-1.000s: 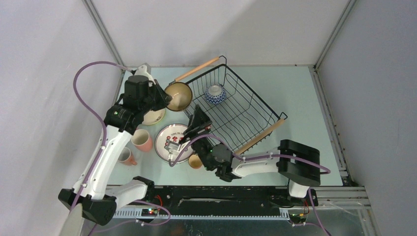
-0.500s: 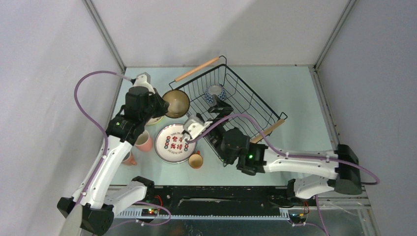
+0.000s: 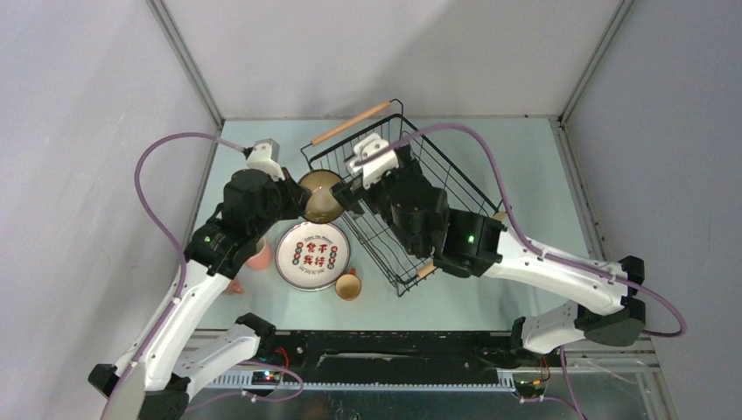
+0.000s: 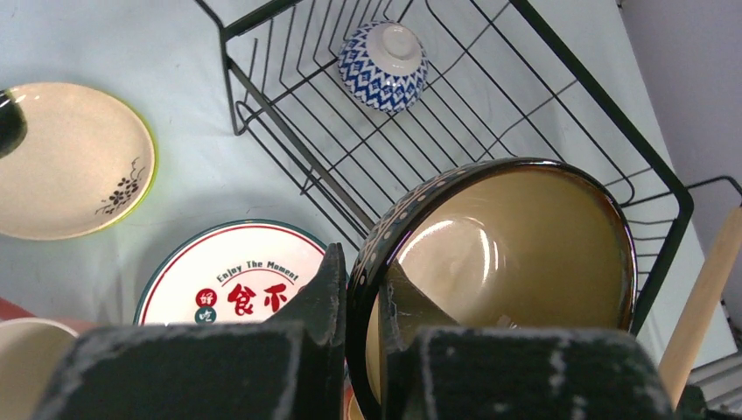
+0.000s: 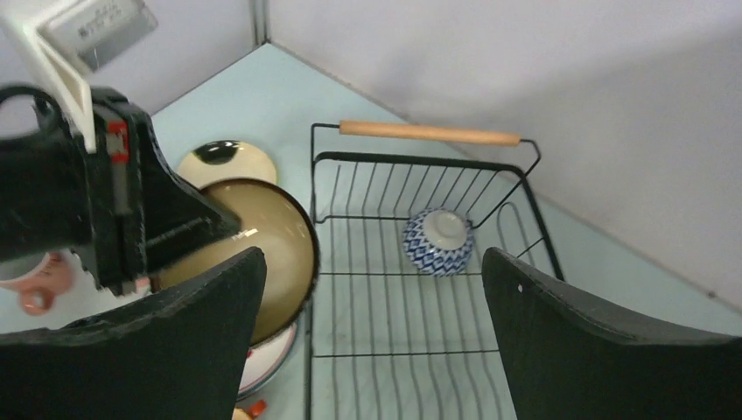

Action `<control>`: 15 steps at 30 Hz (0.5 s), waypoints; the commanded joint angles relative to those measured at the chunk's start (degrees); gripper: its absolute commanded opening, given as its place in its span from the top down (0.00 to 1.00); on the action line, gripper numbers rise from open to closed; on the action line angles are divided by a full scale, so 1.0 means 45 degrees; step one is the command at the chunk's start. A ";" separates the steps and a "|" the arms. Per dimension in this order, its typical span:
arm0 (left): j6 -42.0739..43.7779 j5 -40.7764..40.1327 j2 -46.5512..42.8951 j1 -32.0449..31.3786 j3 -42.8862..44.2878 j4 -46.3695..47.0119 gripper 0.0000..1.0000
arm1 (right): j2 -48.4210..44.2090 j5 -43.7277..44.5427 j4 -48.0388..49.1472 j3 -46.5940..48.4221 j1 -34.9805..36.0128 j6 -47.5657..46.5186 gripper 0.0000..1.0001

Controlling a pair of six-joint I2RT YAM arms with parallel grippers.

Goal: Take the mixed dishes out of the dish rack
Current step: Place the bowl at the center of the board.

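My left gripper point(image 3: 297, 199) point(image 4: 363, 289) is shut on the rim of a dark bowl with a tan inside point(image 3: 321, 194) point(image 4: 507, 236), held tilted just left of the dish rack point(image 3: 372, 254) point(image 4: 297, 149) point(image 5: 411, 289) and above the green-rimmed plate point(image 3: 312, 255) point(image 4: 232, 284). My right gripper point(image 3: 350, 192) point(image 5: 372, 262) is open and empty above the rack's left part. A blue-and-white patterned bowl point(image 4: 383, 66) point(image 5: 437, 241) lies in the rack; the right arm hides it from the top view.
The cream saucer point(image 4: 70, 162) point(image 5: 226, 160) lies left of the rack. A pink mug point(image 3: 256, 254) stands by the plate, another point(image 3: 229, 284) nearer me. A small orange cup point(image 3: 348, 285) sits at the plate's near right. Walls close the left, back and right.
My right arm swung from beside the plate up and back over the rack. My left gripper carried the dark bowl a little nearer, towards the plate.
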 commanded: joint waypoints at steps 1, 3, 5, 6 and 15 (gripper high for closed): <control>0.0359 -0.0958 -0.0314 -0.0821 0.0334 0.1275 1.00 | 0.0800 -0.0704 -0.3621 0.1981 -0.0417 0.3597 0.08; 0.0402 -0.1177 -0.0272 -0.1130 0.0441 0.1223 1.00 | 0.1189 -0.0917 -0.4431 0.2625 -0.0614 0.4283 0.12; 0.0410 -0.1311 -0.0257 -0.1332 0.0508 0.1192 1.00 | 0.1582 -0.1071 -0.5191 0.3145 -0.0794 0.4774 0.18; 0.0411 -0.1328 -0.0242 -0.1439 0.0523 0.1207 1.00 | 0.1850 -0.1099 -0.5610 0.3298 -0.0867 0.4994 0.20; 0.0348 -0.1179 -0.0254 -0.1801 0.0607 0.1247 1.00 | 0.3337 -0.1706 -0.7177 0.4159 -0.1388 0.6611 0.38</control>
